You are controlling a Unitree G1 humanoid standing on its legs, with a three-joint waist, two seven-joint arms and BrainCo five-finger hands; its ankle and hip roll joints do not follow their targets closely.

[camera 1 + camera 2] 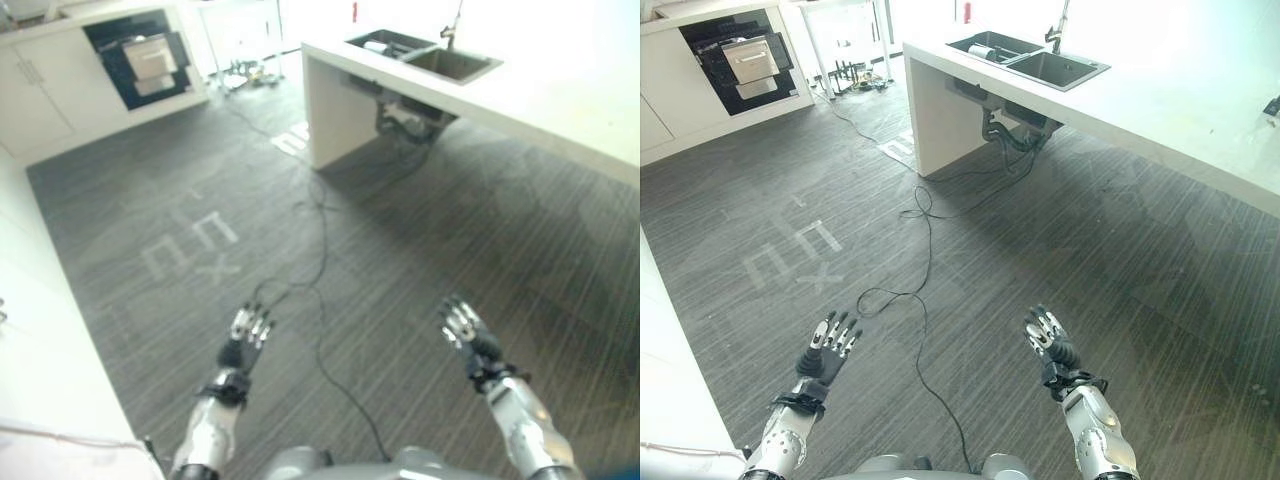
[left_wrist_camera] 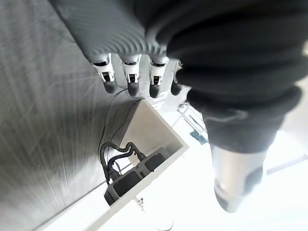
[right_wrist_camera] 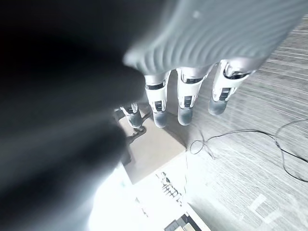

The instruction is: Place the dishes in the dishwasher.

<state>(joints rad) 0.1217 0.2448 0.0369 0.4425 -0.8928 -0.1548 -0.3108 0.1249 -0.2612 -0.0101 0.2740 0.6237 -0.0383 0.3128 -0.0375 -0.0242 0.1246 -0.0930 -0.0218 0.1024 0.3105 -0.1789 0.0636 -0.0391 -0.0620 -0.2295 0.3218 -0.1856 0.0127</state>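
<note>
Both my hands hang low over the grey carpet, far from any dish. My left hand (image 1: 250,328) has straight, spread fingers (image 2: 130,79) and holds nothing. My right hand (image 1: 462,325) is likewise open and empty, its fingers (image 3: 185,103) pointing forward. Ahead on the right stands a white counter (image 1: 1200,110) with a double sink (image 1: 1040,60). A pale item (image 1: 985,50), possibly a dish, lies in the sink's left basin. At the far left, a dark built-in appliance (image 1: 745,60) in a white cabinet wall stands open with a silver drawer pulled out.
A white worktop edge (image 1: 30,330) runs along my left side. White markings (image 1: 790,255) are taped on the carpet between me and the appliance. Pipes (image 1: 1015,125) hang under the sink. A small red object (image 1: 966,12) stands behind the sink.
</note>
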